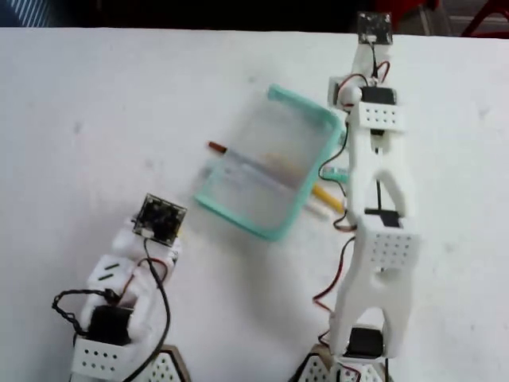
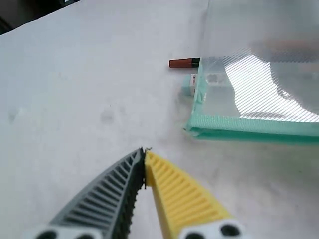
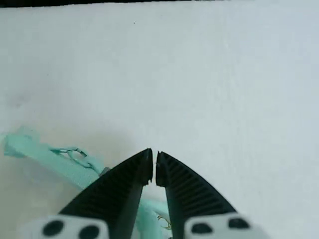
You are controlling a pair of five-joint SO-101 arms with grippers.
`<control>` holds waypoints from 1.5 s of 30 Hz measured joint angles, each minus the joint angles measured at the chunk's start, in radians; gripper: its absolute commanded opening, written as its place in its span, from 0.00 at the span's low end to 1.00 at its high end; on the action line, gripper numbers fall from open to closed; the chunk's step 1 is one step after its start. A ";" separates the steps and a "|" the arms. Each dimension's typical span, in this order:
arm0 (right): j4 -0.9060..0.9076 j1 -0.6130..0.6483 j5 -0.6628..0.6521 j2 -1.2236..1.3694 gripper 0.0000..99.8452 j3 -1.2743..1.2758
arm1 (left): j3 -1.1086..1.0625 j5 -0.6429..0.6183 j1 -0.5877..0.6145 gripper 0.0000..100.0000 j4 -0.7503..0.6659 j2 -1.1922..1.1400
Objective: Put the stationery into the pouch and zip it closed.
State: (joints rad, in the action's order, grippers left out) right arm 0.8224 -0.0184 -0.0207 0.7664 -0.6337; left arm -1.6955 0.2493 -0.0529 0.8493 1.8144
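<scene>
**Pouch lies mid-table, both grippers closed on nothing**

The clear pouch (image 1: 262, 171) with teal edging lies flat and askew in the middle of the white table (image 1: 119, 95). A pen with a brown end (image 1: 216, 147) pokes out past one side, and a yellow pencil (image 1: 328, 196) past the opposite side, next to the right arm. The left gripper (image 2: 144, 154) hangs near the pouch's corner, fingers pressed together and empty. The right gripper (image 3: 154, 159) sits above the teal edge, its tips almost touching with nothing between them.
</scene>
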 measured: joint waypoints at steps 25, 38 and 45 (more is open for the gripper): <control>0.677 0.110 0.086 0.247 0.02 -0.531 | 0.000 0.000 -0.006 0.02 0.000 0.000; 0.690 0.094 -0.017 0.244 0.05 -0.624 | 0.000 0.000 -0.006 0.02 0.000 0.000; 0.605 0.078 -0.269 0.242 0.21 -0.663 | 0.000 0.000 -0.006 0.02 0.000 0.000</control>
State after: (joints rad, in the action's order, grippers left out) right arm 1.4270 0.0598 -0.2892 1.0088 -1.2965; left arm -1.6955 0.2493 -0.0591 0.8493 1.8144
